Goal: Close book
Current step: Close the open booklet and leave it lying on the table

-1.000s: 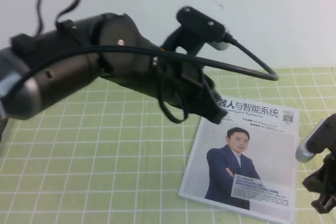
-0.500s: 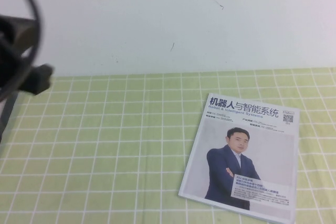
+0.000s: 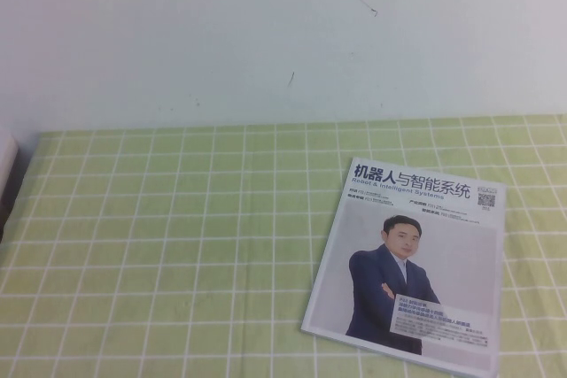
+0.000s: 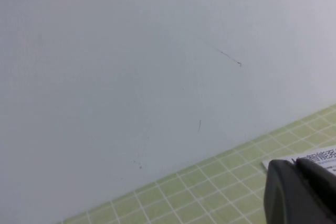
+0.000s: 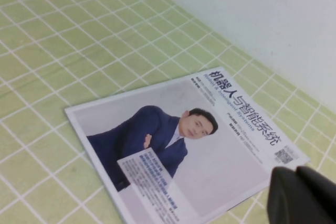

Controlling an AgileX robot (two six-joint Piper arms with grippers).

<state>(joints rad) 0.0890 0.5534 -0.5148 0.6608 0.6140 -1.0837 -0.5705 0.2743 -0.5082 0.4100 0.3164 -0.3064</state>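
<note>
A magazine-like book (image 3: 407, 272) lies closed and flat on the green checked mat (image 3: 177, 219), right of centre, its cover showing a man in a blue suit. Neither arm shows in the high view. My left gripper (image 4: 296, 165) hangs well back from the book with its dark fingers pressed together and holding nothing; only a corner of the book (image 4: 317, 156) peeks past it. My right gripper (image 5: 297, 171) hovers above and beside the book (image 5: 178, 145), near its QR-code corner, also shut and empty.
A white wall (image 3: 266, 33) rises right behind the mat. The mat's left edge ends near a dark gap (image 3: 7, 205). Bare mat stretches left of the book.
The left arm, which filled the high view a second ago, has pulled out to the left. The right gripper has left the lower right corner. The book has not moved.
</note>
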